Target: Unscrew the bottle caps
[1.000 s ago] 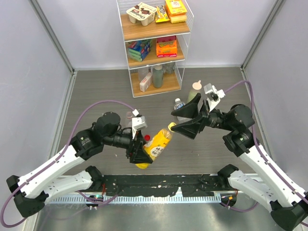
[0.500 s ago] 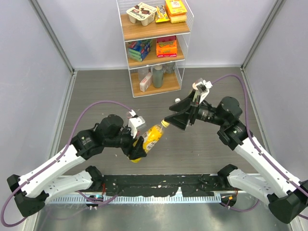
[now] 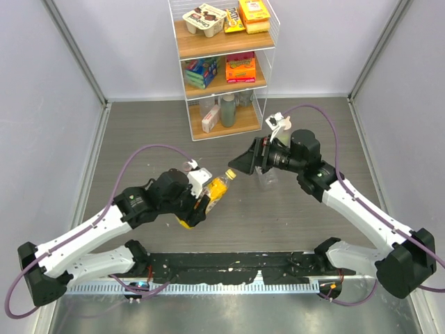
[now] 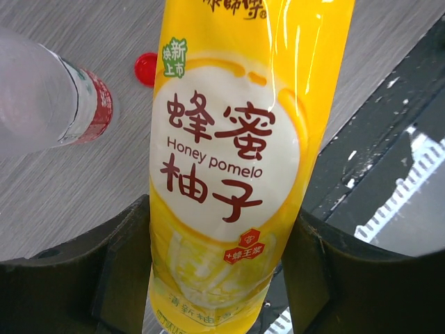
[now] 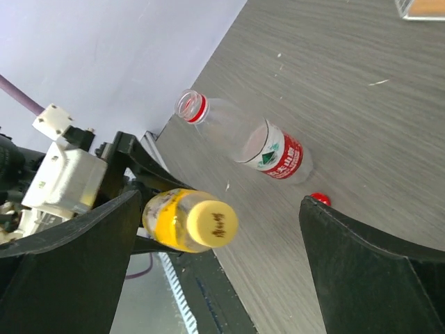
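My left gripper (image 3: 202, 206) is shut on the yellow-orange juice bottle (image 3: 215, 194) and holds it tilted above the table, its yellow cap (image 3: 230, 174) pointing at my right gripper. The left wrist view shows its label (image 4: 229, 160) between my fingers (image 4: 122, 268). My right gripper (image 3: 238, 164) is open, and in the right wrist view the yellow cap (image 5: 212, 224) sits between its spread jaws, untouched. The red-label bottle (image 5: 268, 149) stands uncapped on the table, with the red cap (image 5: 320, 199) lying beside it. The red cap also shows in the left wrist view (image 4: 145, 68). The clear blue-white bottle (image 3: 266, 179) is mostly hidden under my right arm.
A white wire rack (image 3: 224, 66) with snacks and bottles stands at the back centre. A pale green bottle's cream top (image 3: 279, 125) peeks out behind my right wrist. The black base rail (image 3: 236, 263) runs along the near table edge. Grey walls close in left and right.
My left gripper has carried the juice bottle down and to the left. My right gripper has swung left and now faces the yellow cap, jaws still open.
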You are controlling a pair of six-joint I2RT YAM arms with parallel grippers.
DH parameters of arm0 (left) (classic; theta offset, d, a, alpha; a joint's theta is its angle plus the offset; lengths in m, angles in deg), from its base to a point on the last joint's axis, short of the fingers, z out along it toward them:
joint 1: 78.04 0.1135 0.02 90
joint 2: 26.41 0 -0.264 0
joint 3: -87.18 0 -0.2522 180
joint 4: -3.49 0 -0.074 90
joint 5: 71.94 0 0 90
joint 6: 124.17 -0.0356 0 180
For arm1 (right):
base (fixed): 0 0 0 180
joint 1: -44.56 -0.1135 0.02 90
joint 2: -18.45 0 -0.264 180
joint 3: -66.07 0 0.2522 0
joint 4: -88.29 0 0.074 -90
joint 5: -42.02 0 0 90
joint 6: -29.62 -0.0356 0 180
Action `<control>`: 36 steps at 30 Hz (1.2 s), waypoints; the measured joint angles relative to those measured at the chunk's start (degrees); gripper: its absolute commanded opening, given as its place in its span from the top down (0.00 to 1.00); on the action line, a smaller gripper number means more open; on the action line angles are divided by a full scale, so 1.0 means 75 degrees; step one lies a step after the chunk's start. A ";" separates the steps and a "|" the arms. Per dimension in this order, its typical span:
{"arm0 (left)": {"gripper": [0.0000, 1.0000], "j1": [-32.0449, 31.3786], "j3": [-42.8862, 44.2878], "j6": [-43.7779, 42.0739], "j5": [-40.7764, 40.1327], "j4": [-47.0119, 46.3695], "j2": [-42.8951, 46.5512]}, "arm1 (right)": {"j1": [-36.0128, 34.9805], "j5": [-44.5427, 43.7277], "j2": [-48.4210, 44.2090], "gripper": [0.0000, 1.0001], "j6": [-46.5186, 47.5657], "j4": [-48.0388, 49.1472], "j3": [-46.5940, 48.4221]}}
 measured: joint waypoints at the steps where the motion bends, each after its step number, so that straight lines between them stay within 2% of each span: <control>1: 1.00 -0.0029 0.0000 0.0006 -0.0099 0.0012 -0.0102 | 0.0000 0.0047 0.0070 0.00 -0.0096 0.0047 0.0000; 7: 1.00 -0.0131 0.0003 0.0052 -0.0644 0.0119 -0.0653 | 0.0000 0.0358 0.0475 0.01 -0.0638 0.0478 0.0000; 12: 1.00 -0.0163 0.0003 0.0058 -0.0930 0.0160 -0.0662 | 0.0000 0.0358 0.0828 0.03 -0.0778 0.0431 0.0000; 26: 1.00 -0.0175 0.0003 0.0058 -0.1043 0.0163 -0.0670 | 0.0000 0.0935 0.1501 0.27 -0.1384 0.0697 -0.0015; 36: 1.00 -0.0204 0.0003 0.0058 -0.1043 0.0163 -0.0682 | -0.0105 0.1221 0.1784 0.35 -0.1478 0.0801 -0.0064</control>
